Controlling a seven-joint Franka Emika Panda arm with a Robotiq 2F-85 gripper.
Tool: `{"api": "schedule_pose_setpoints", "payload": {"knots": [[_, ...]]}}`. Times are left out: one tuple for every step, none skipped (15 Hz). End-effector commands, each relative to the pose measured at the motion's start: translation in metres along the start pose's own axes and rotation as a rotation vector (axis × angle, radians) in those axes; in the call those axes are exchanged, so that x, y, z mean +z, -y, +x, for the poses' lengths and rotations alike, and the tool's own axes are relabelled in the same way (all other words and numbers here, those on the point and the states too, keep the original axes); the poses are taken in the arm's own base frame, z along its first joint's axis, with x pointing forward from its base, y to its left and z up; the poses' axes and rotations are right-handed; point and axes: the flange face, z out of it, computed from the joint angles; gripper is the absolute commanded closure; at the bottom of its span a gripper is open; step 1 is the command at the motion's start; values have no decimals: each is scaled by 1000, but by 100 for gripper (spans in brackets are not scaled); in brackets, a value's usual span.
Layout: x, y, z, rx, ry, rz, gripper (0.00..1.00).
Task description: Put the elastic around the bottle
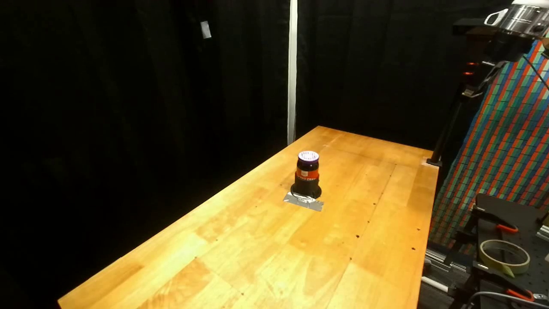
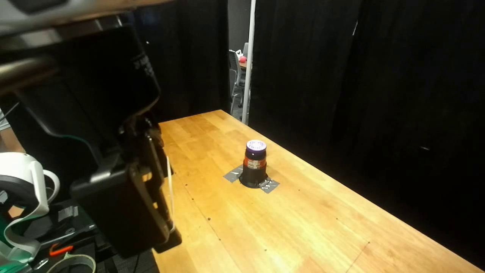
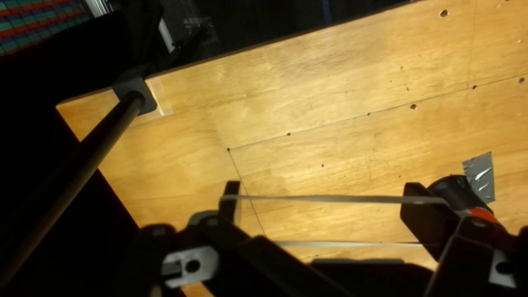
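One elastic band [image 3: 338, 199] ringed both fingers [image 3: 425, 222] of my widely spread tool [image 3: 324, 209], presumably stretched to clear the orange-labelled bottle [image 2: 254, 163].

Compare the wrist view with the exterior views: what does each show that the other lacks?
Wrist view only: both strands of the elastic spanning the open hand.
Exterior views only: the lid of the bottle and the tape roll.
Shared: the bottle's orange label, duct tape and wooden tabletop, plus one elastic strand in an exterior view.
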Motion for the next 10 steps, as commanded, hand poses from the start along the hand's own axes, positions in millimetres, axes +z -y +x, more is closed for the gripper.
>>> {"api": "schedule_pose_setpoints", "payload": {"knots": [[5, 61, 21, -60, 97, -38, 0], [11, 84, 26, -81, 136, -52, 0], [18, 110, 33, -114, 192, -56, 0], [22, 133, 38, -130, 221, -75, 0], [30, 157, 44, -163, 250, -73, 0], [36, 178, 51, -185, 272, -78, 0], [44, 196, 59, -207, 286, -76, 0], [52, 214, 69, -214, 288, -77, 0], [59, 230, 78, -227, 294, -75, 0], [68, 245, 88, -232, 288, -77, 0]]}}
